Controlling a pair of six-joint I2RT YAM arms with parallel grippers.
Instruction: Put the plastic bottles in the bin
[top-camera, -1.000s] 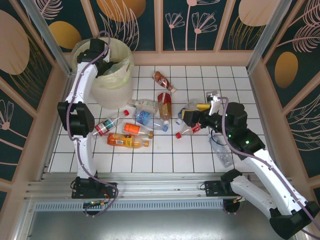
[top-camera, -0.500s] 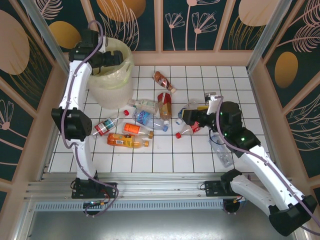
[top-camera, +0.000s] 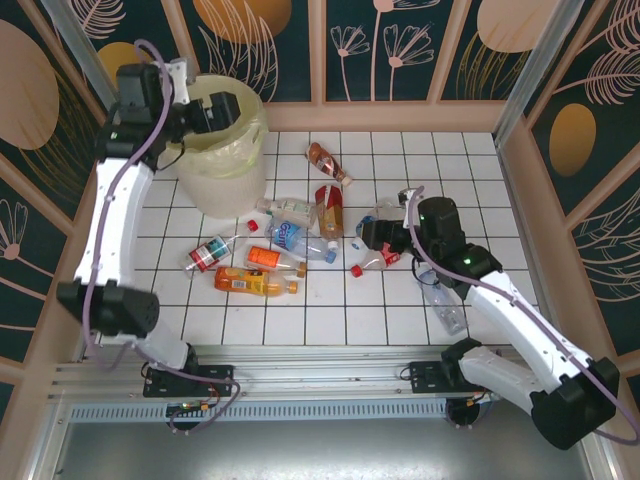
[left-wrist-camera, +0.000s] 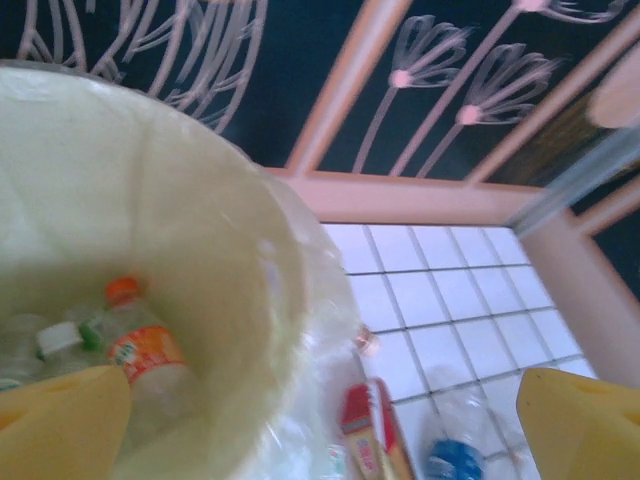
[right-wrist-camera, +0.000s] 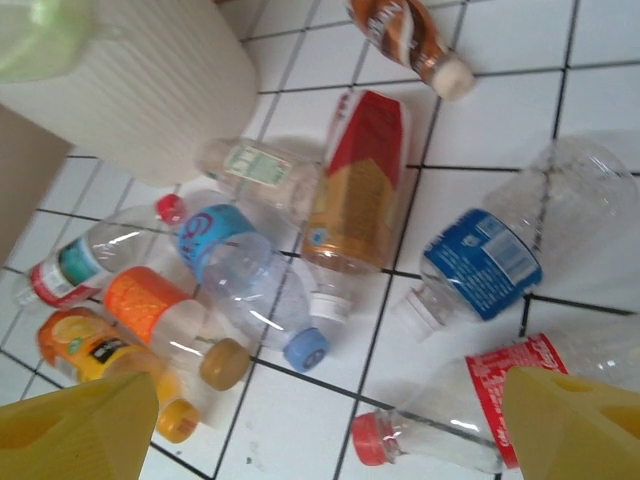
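Note:
The white bin (top-camera: 226, 186) with its pale yellow liner stands at the back left. My left gripper (top-camera: 221, 109) hangs open over its mouth, holding nothing. In the left wrist view the gripper (left-wrist-camera: 320, 440) looks down into the bin (left-wrist-camera: 190, 210), where an orange-capped bottle (left-wrist-camera: 137, 347) lies among others. Several plastic bottles lie on the tiles mid-table. My right gripper (top-camera: 368, 236) hovers open well above a clear, red-labelled, red-capped bottle (top-camera: 376, 260). In the right wrist view that bottle (right-wrist-camera: 450, 425) lies between the fingers of the gripper (right-wrist-camera: 330, 440), close to the right fingertip (right-wrist-camera: 575, 425).
Around it lie a blue-labelled bottle (right-wrist-camera: 480, 260), a red-and-orange bottle (right-wrist-camera: 355, 190), a blue-capped bottle (right-wrist-camera: 250, 280), an orange-labelled bottle (right-wrist-camera: 165, 315) and an orange juice bottle (top-camera: 250, 282). A brown bottle (top-camera: 328, 162) lies farther back. A clear bottle (top-camera: 441, 302) lies beside the right arm. Wooden walls enclose the tiles.
The left arm has swung up and to the left, and its gripper has opened wider above the bin. The right gripper has dropped slightly toward the red-capped bottle.

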